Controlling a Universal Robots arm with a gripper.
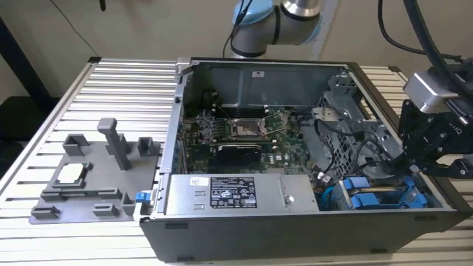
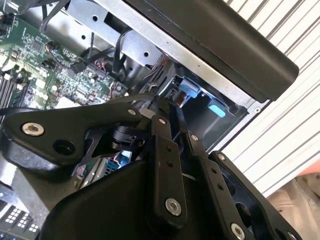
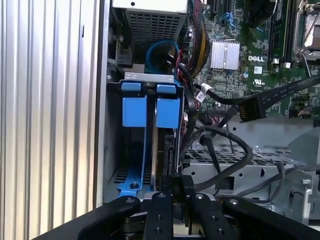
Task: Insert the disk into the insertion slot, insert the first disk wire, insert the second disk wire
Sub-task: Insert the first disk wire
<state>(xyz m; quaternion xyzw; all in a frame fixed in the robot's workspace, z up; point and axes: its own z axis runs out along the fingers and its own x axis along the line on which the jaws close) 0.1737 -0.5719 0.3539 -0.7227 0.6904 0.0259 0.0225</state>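
In the first wrist view the disk [image 3: 164,150] stands on edge in its blue carrier [image 3: 167,112] inside the insertion slot [image 3: 125,165], beside a second blue carrier [image 3: 134,111]. My gripper [image 3: 178,183] sits at the disk's near end, its fingers drawn together on the end of a black disk wire [image 3: 235,165] that loops in from the side. In the second wrist view my gripper [image 2: 159,107] pinches at the same spot, with blue tabs [image 2: 190,92] just beyond. The exterior view has my gripper [image 1: 414,164] low over the blue bay [image 1: 373,195]. Another black flat connector [image 3: 251,108] hangs free.
The open computer case [image 1: 296,238] holds a green motherboard [image 1: 244,130], the grey power supply [image 1: 236,194] and a metal drive cage [image 1: 355,119] with loose cables. A grey fixture plate [image 1: 88,183] lies on the slatted table at the exterior view's left.
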